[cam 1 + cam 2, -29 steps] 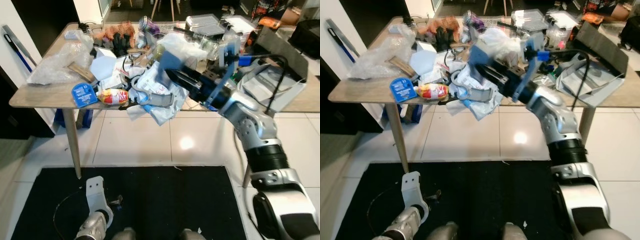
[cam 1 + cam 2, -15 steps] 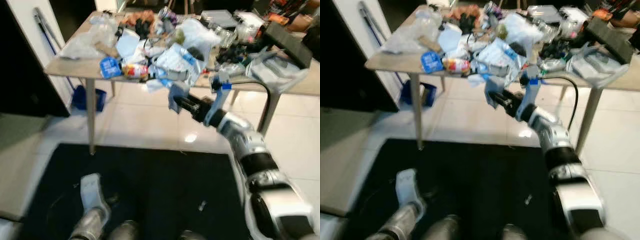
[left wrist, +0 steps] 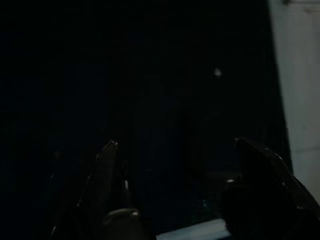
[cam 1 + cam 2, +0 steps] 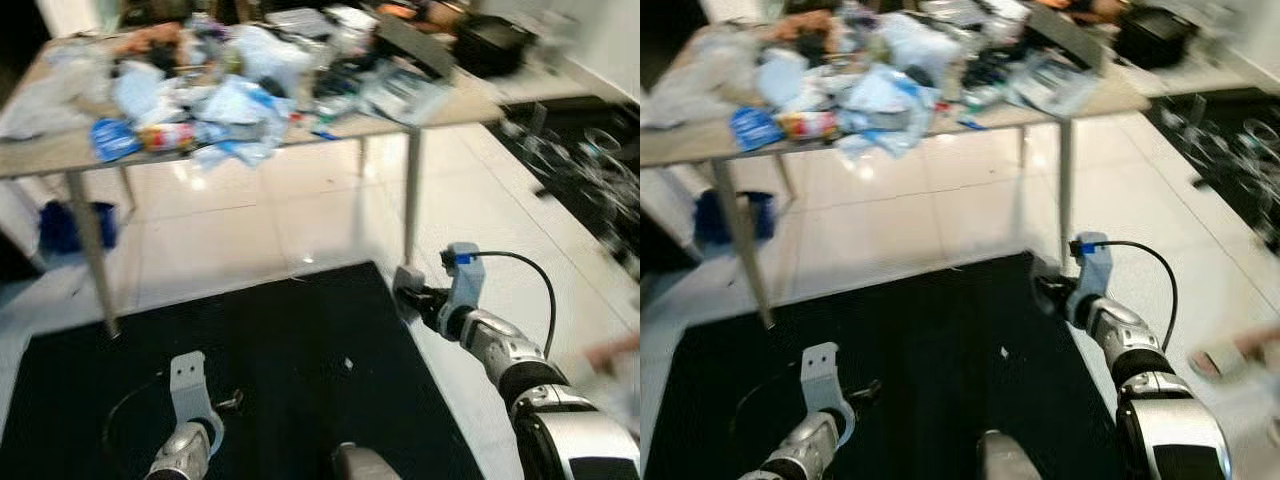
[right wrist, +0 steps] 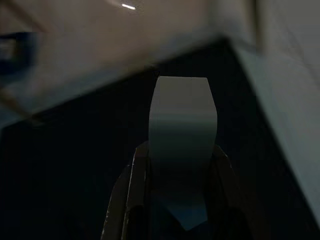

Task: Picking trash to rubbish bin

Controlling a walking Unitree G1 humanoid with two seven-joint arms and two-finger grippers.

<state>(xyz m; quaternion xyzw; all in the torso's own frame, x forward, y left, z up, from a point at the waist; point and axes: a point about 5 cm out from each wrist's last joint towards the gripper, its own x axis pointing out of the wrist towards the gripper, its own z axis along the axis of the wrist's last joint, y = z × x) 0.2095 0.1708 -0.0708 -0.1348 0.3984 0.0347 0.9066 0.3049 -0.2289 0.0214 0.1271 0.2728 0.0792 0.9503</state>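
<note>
My right gripper (image 4: 409,298) is low over the right edge of the black mat, shut on a pale grey-blue piece of trash (image 5: 182,135). In the right wrist view the piece stands up between the two black fingers (image 5: 134,200). The same piece shows as a small grey patch (image 4: 407,281) at the fingertips in the left eye view. A heap of bags, wrappers and packets (image 4: 215,95) covers the wooden table (image 4: 455,105) behind. My left gripper (image 4: 186,378) hangs idle near the mat, its fingers (image 3: 107,172) spread apart.
A black mat (image 4: 250,390) lies on the white tiled floor before me. A blue tub (image 4: 72,225) stands under the table's left end. Pale wire-like objects (image 4: 585,175) sit at the right. A person's foot (image 4: 612,353) shows at the right edge.
The whole view has swung right and drawn back from the table. My right gripper, still holding the pale piece, has dropped from table height to low over the mat's edge.
</note>
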